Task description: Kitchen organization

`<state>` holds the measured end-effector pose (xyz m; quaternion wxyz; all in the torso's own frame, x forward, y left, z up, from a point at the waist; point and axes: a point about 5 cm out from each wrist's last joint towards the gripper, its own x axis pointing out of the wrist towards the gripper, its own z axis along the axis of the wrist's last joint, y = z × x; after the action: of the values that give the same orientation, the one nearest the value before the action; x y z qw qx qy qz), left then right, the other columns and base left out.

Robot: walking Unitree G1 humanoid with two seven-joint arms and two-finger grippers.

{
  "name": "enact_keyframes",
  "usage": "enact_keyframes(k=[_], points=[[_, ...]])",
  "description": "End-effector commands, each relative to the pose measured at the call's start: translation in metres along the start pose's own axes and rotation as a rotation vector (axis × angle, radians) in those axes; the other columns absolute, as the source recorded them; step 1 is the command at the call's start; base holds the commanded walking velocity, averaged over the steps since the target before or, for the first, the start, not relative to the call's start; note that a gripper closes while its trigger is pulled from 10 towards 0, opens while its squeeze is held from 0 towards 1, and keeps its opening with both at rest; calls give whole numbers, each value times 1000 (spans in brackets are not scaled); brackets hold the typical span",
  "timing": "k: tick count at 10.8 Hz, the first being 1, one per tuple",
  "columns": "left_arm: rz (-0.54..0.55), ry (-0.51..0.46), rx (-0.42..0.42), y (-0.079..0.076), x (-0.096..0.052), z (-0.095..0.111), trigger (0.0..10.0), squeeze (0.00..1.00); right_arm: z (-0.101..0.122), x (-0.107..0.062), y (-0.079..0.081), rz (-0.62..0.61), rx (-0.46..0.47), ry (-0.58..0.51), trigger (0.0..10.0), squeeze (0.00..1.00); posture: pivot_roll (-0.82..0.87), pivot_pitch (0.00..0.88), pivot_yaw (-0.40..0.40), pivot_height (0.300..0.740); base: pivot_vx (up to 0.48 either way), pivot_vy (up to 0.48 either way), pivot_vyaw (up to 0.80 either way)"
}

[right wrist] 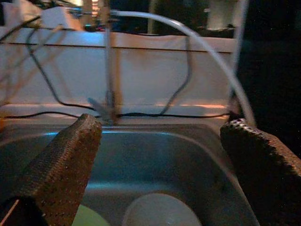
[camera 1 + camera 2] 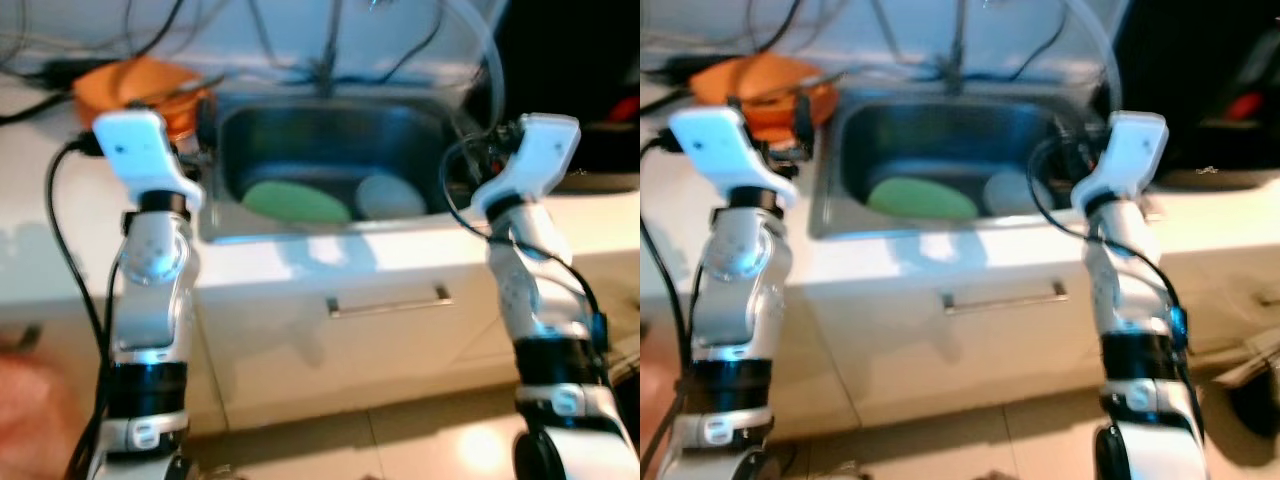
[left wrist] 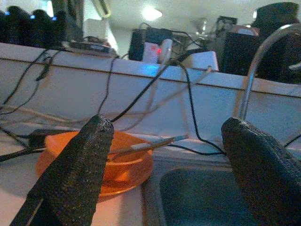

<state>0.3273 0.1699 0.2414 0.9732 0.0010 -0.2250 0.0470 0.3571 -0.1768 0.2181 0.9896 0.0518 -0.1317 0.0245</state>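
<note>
1. Far left on the white countertop: a shallow round orange bowl with a thin utensil laid across its rim, just beside the left edge of the sink; black cables trailing over the counter behind it.
2. Raised in front of the orange bowl: the left gripper, its two black textured fingers spread wide with nothing between them, aimed at the bowl and the sink's left corner.
3. Centre: a rectangular stainless steel sink set into the counter, with a thin metal faucet rising behind it against a white back wall hung with more cables.
4. Lying in the basin: a flat green oval plate on the left, a pale round dish just beside it on the right.
5. Below the sink: a white cabinet drawer with a slim metal handle.
6. Right of the basin: the right gripper, held over the sink's right rim, fingers wide apart and empty, pointing toward the faucet with the pale dish below.
</note>
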Motion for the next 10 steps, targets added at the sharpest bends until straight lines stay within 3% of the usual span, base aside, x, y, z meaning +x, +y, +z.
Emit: enact_keyframes(k=[1,4,7,9,10], points=[[-10,-7,2,-2,2,5,10000,0,-1,-4,1,11,6,7,10000,0,123,70,-90,740,356,0,0],[3,39,3,3,0,-1,10000,0,-4,-7,6,27,18,4,10000,0,127,82,-60,740,340,0,0],[-8,46,38,2,5,1,10000,0,5,-8,14,34,70,-54,10000,0,134,75,-24,740,0,0,0],[-11,44,66,2,8,0,10000,0,2,-8,17,37,58,-52,10000,0,144,73,-30,740,0,0,0],[-5,48,65,3,10,0,10000,0,2,-7,18,39,38,-48,10000,0,147,77,-40,740,0,0,800]])
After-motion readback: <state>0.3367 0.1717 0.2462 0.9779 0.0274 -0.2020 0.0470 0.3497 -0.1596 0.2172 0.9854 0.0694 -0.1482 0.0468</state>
